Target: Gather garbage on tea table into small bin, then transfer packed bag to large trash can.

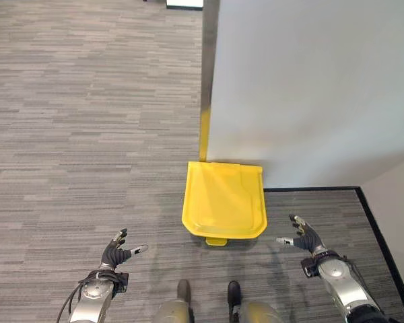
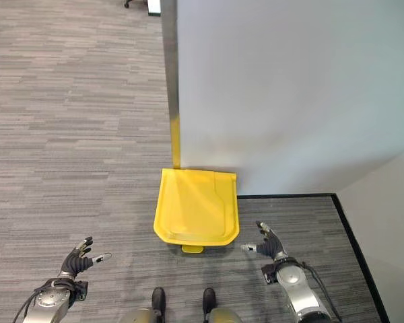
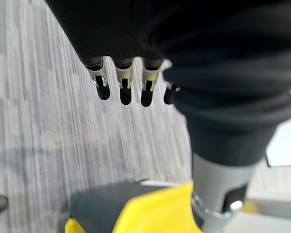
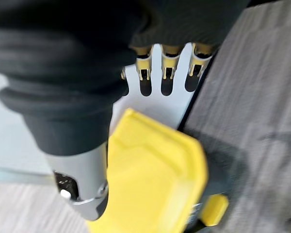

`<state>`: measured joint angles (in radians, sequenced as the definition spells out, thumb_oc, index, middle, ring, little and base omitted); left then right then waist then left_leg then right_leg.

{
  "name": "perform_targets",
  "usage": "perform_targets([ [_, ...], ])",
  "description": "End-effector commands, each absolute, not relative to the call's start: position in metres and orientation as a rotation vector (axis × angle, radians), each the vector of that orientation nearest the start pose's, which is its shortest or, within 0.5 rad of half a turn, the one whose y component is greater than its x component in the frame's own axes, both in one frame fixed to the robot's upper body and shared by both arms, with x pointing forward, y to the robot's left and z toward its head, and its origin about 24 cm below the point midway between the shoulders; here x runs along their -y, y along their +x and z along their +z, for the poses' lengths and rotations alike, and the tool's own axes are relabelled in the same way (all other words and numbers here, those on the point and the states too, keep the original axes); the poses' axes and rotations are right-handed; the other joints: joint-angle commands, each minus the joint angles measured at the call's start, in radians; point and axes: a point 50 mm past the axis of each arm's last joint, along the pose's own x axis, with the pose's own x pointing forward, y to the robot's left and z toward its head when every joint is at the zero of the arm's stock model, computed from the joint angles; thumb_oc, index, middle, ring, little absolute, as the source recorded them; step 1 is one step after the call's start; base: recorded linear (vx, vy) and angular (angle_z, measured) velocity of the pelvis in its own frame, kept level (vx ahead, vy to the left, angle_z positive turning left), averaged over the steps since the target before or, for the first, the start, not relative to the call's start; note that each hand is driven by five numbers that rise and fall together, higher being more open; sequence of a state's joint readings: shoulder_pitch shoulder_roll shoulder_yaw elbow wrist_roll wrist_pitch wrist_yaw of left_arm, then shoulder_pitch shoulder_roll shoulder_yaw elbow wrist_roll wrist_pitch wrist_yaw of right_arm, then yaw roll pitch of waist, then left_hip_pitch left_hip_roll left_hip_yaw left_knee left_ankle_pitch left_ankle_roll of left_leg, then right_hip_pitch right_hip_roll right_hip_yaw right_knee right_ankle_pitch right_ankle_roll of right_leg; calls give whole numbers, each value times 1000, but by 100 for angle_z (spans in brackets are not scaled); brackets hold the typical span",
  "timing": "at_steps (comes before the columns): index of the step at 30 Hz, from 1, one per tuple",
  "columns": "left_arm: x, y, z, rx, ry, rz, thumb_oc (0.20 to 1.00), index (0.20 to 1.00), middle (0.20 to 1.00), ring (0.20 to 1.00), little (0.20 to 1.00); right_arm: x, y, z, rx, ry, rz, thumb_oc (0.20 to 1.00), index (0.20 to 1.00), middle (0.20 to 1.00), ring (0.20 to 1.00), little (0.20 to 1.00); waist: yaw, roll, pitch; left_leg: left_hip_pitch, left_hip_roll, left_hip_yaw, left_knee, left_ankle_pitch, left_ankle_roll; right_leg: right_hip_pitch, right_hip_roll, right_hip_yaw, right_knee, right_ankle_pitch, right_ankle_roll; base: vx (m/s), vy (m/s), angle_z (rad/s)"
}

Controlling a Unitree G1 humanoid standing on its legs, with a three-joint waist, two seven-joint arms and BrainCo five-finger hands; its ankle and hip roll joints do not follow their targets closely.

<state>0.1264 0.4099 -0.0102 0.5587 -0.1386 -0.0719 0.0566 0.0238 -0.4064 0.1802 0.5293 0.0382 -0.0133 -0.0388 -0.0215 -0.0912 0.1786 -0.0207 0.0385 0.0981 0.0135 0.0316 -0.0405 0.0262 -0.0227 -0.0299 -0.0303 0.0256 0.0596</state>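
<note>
Grey striped carpet [image 1: 67, 134] meets a pale wall [image 1: 310, 87]. At your twelve o'clock stands the yellow large trash can [image 1: 223, 200], lid closed. Your left hand [image 1: 116, 252] at seven and right hand [image 1: 303, 237] at four hang relaxed, empty. No bag visible; transfer seems finished.

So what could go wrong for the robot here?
The yellow trash can has its lid shut, and both the left hand and the right hand hold nothing, so no bag is ready to drop in. The can also sits tight against the grey wall, so the lid might bump it when opening.
</note>
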Motion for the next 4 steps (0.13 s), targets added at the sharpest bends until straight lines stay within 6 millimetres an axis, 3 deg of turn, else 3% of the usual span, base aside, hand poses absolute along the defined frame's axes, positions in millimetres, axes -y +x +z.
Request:
perform_targets([
  [1,-287,175,-62,-556,297,205,1000,1000,1000,1000,1000,243,213,-55,-506,-417,4,1000,1000,1000,1000,1000,2,-24,-26,12,-81,5,42,-140,51,-73,-13,1,41,-28,66,51,-64,4],
  [4,-287,166,-68,-596,290,202,1000,1000,1000,1000,1000,249,199,-66,-563,-385,-29,1000,1000,1000,1000,1000,-7,-22,-49,35,-74,9,13,-127,40,-38,-11,-12,-4,-26,63,26,-32,3],
])
